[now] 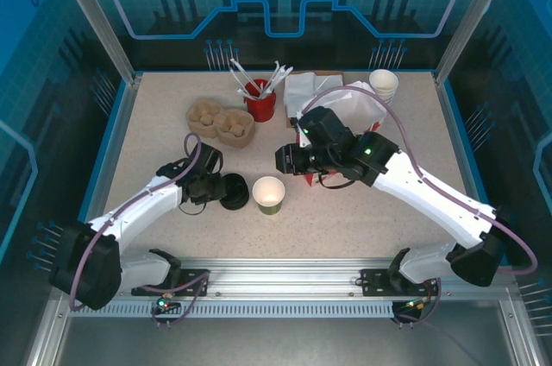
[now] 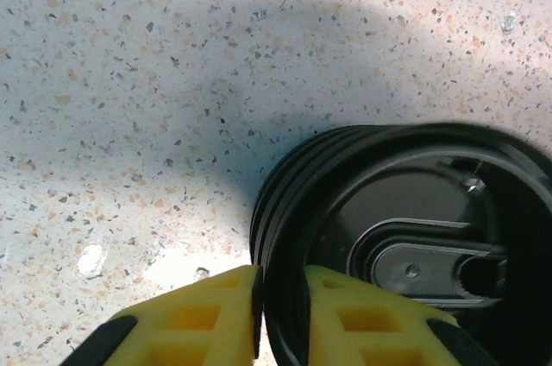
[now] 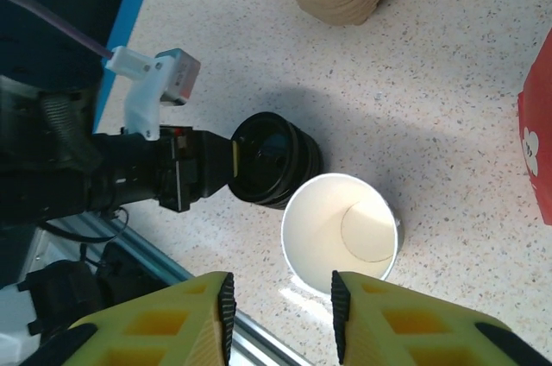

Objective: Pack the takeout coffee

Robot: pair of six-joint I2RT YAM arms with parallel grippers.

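While the left gripper [image 2: 280, 297] held its part-open jaws around the rim of the top black lid [image 2: 414, 267], the olive-green paper cup [image 1: 269, 195] stood lidless at its 3 o'clock. The right gripper [image 3: 280, 306] hung above it, jaws spread and empty. Lidding it and packing it into the cardboard carrier [image 1: 220, 120], at 11 o'clock, seemed left to do.

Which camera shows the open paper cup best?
Right wrist: it looks straight down into the paper cup, showing its empty white inside. Top external shows it smaller, beside the black lids.
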